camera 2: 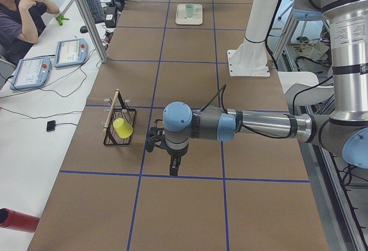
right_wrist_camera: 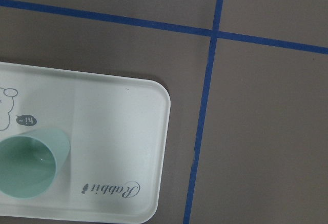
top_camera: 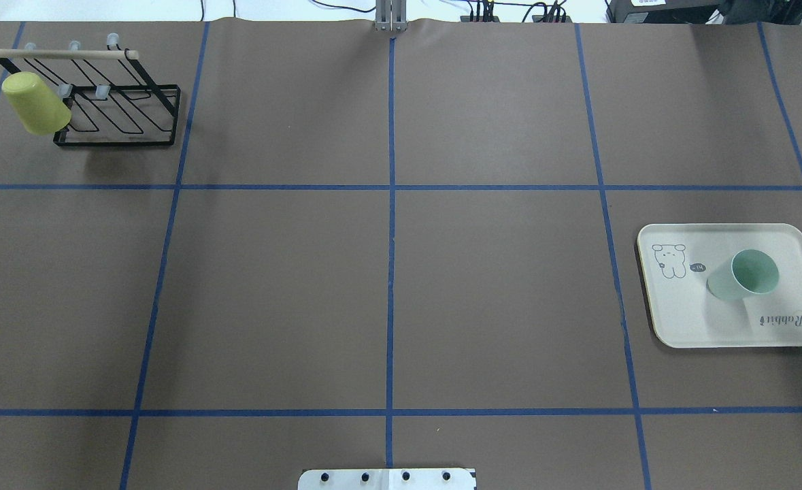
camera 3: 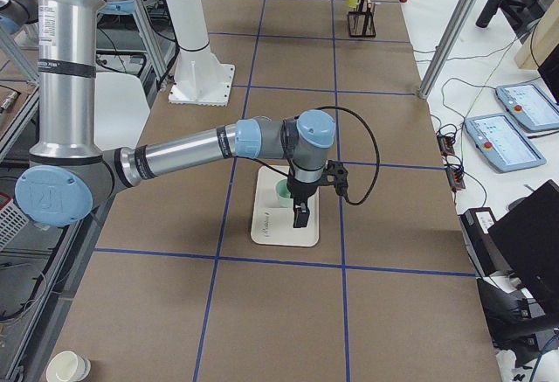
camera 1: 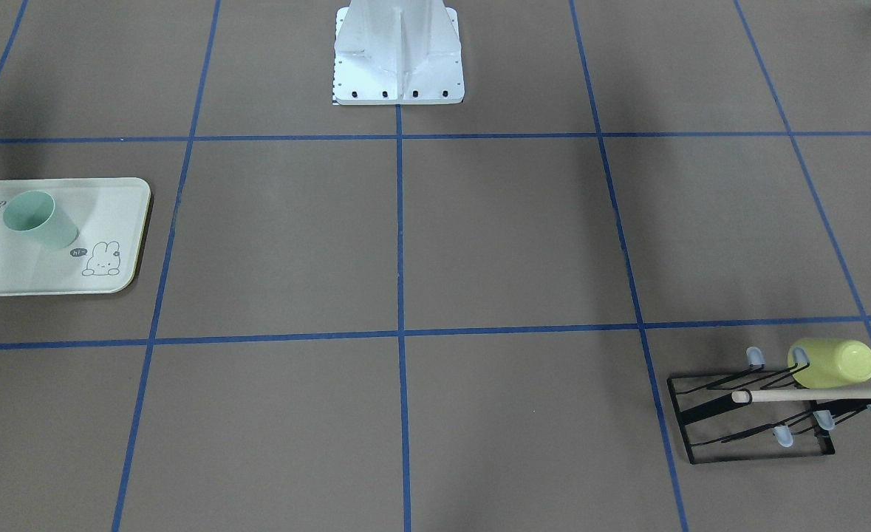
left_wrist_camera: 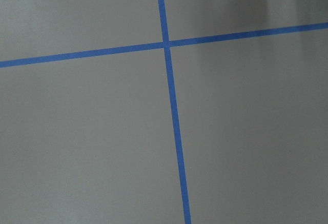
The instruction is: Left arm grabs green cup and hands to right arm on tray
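The pale mint-green cup (top_camera: 744,275) stands on the cream tray (top_camera: 713,327), mouth up, near the "Rabbit" script. It also shows in the front view (camera 1: 40,219) and in the right wrist view (right_wrist_camera: 31,165) on the tray (right_wrist_camera: 118,131). The right gripper (camera 3: 300,216) shows only in the exterior right view, hanging above the tray (camera 3: 279,233) beside the cup (camera 3: 282,192); I cannot tell whether it is open. The left gripper (camera 2: 173,168) shows only in the exterior left view, above bare table near the rack; I cannot tell its state.
A black wire rack (top_camera: 115,116) holds a yellow-green cup (top_camera: 33,103) at the table's far left. The white robot base (camera 1: 398,52) stands at the table's middle edge. Blue tape lines cross the brown tabletop. An operator (camera 2: 17,15) sits beside the table.
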